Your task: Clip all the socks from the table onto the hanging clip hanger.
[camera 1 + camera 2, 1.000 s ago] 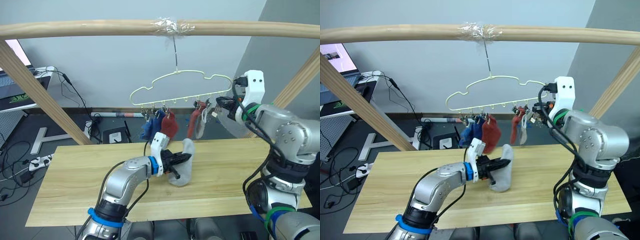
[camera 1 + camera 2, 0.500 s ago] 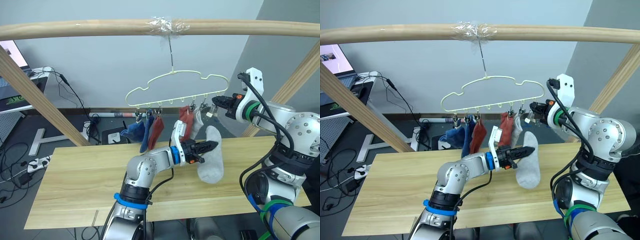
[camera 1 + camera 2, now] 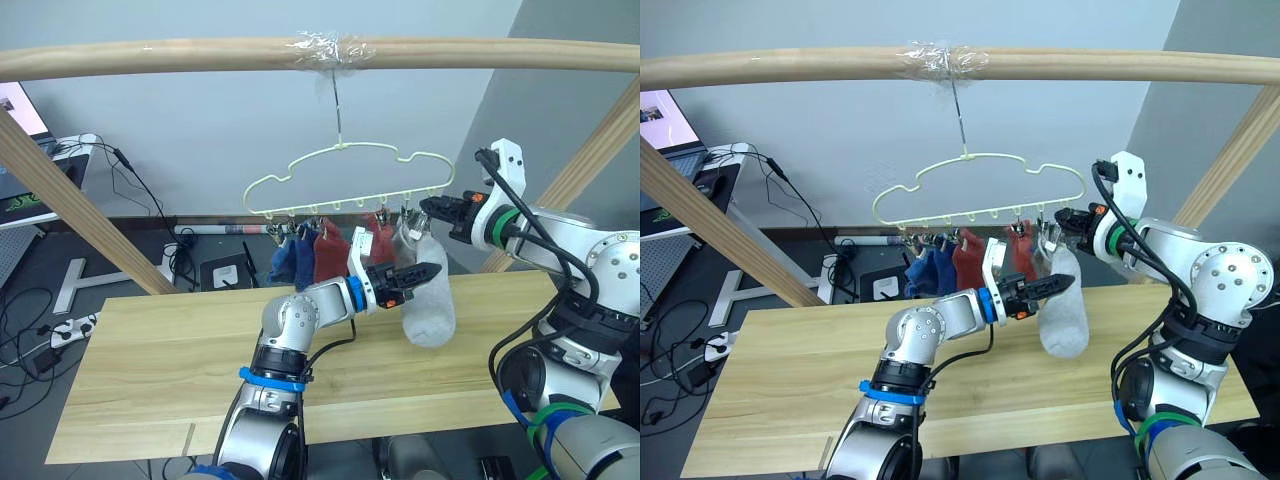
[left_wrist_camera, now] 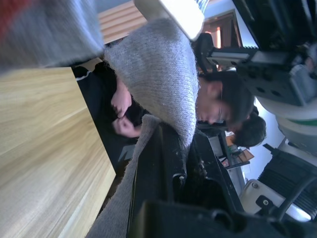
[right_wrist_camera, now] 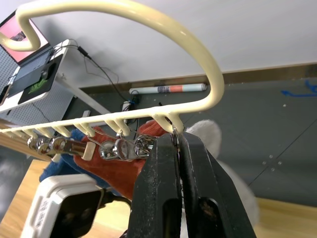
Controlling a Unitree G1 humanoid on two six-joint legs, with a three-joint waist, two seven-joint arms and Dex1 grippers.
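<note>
The pale yellow-green clip hanger (image 3: 340,165) hangs from the wooden pole. On its clips hang two blue socks (image 3: 290,258), two rust red socks (image 3: 328,255) and a light grey sock (image 3: 404,238). My left gripper (image 3: 432,270) is shut on another light grey sock (image 3: 428,302), held up just under the hanger's right end, above the table (image 3: 150,350). In the left wrist view the sock's edge (image 4: 153,74) sits pinched between the fingers. My right gripper (image 5: 174,144) is shut on the end clip (image 5: 173,132) at the hanger's right end.
A round wooden pole (image 3: 200,55) spans overhead, with slanted poles at the left (image 3: 80,200) and right (image 3: 595,150). Cables, a power strip (image 3: 75,322) and a laptop stand lie on the floor behind the table. A person (image 4: 218,104) shows in the left wrist view.
My left gripper has lifted the grey sock up off the table and rightward to the hanger's right end. The hanging socks have swung. My right gripper stays at the end clip.
</note>
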